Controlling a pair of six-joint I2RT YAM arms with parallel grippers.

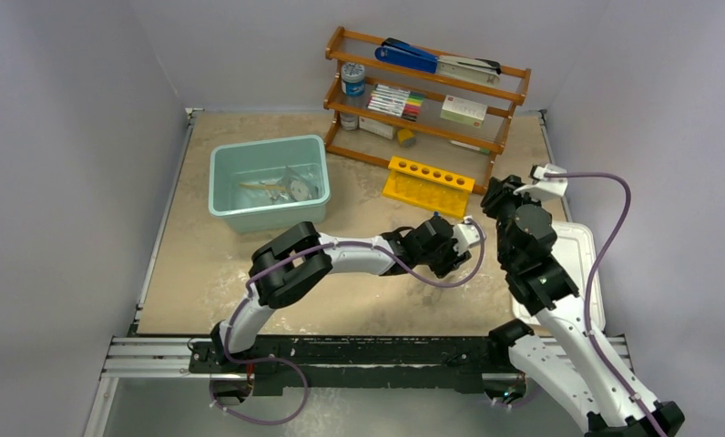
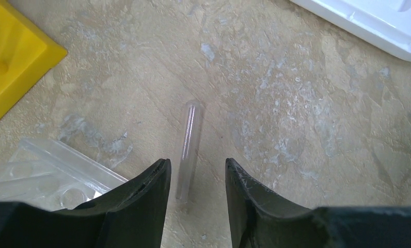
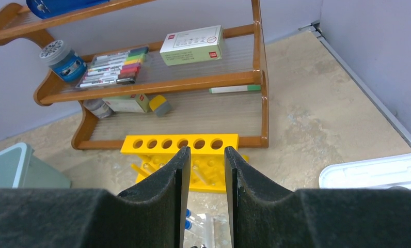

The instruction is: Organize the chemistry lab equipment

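Straddles a clear tube (image 2: 189,139) with the left gripper (image 2: 196,161), jaws parted and off the glass, so nothing gripped. Has the tube flat on the table (image 2: 296,129), lengthwise in the gap, likely lined up for a pinch. Shows clear blue-capped plastic tubes just left of it. Beyond, points the right gripper (image 3: 203,150) at the yellow rack (image 3: 180,143), jaws narrowly apart with nothing seen between, probably to seat tubes in its holes. Farthest, a wooden shelf (image 3: 157,85) behind the rack.
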